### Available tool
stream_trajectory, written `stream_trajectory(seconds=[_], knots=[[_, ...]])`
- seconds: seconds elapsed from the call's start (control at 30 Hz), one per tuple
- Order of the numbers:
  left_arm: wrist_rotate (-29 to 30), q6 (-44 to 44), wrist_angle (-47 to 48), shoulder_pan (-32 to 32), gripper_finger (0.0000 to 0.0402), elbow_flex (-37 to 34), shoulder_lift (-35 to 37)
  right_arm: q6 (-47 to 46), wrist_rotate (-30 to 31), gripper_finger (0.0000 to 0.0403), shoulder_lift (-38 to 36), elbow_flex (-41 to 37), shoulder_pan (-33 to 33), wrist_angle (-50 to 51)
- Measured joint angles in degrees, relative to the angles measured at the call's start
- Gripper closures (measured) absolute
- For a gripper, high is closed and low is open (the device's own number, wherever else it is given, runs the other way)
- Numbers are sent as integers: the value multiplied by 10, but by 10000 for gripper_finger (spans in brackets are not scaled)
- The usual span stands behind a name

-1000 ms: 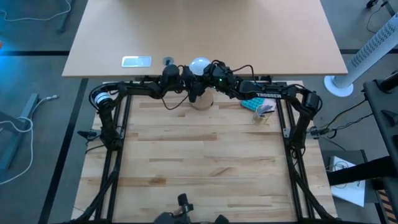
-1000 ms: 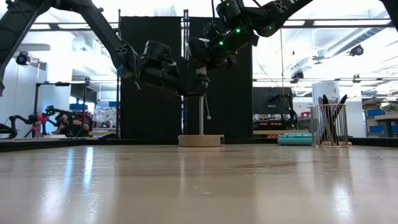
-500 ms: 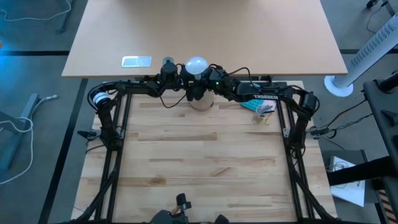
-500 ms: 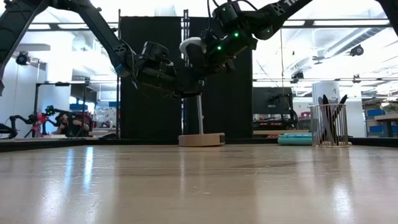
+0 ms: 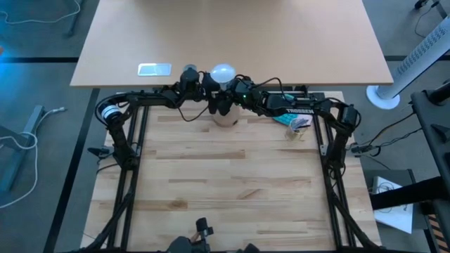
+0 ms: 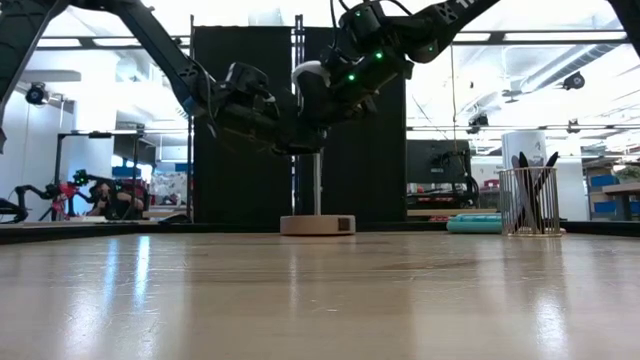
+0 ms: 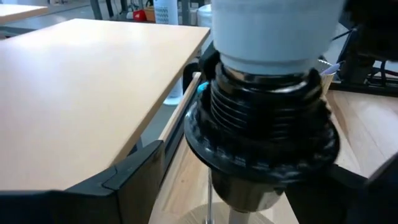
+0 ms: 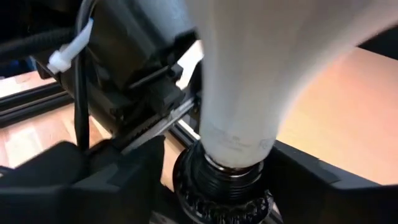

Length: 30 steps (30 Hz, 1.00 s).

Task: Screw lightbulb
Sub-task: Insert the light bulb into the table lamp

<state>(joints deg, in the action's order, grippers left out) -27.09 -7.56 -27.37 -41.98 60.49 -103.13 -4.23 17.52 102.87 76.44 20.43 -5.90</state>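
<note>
Tabletop [image 5: 232, 183] far edge: both arms meet at lamp stand. Lightbulb [image 5: 223, 72] upright in black socket [image 7: 264, 134], axis vertical. Right gripper [image 5: 226, 104] nearer, jaws opening; left gripper [image 5: 208, 95] beside socket, jaws part open.

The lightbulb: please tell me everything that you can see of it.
The lightbulb is white, matte, with a round globe that tapers to a pale-grey neck. It stands upright, base down, in a black ribbed socket on a thin pole above a round wooden base at the table's far edge. A little metal thread shows between neck and socket, so it may not be fully screwed in. Both grippers flank it closely; whether either touches it cannot be told.
</note>
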Motion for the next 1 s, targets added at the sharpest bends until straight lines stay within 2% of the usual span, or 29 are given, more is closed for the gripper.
stream_trajectory(seconds=[0.17, 0.27, 0.47, 0.9, 1.0], knots=[[0, -7, 4, -3, 113, 0, 0, 1, 1, 72, -15, -1, -4, 35], [2, -8, 3, -3, 113, 1, 0, 0, 0, 56, -24, -1, -5, 55], [5, -10, 0, -5, 113, 2, 0, -1, -2, 53, -36, -1, -11, 105], [14, -31, 34, -7, 112, 3, 0, 4, 0, 53, -60, 0, -18, 111], [49, -40, 54, -6, 101, 3, 0, 4, 0, 53, -63, 1, -18, 117]])
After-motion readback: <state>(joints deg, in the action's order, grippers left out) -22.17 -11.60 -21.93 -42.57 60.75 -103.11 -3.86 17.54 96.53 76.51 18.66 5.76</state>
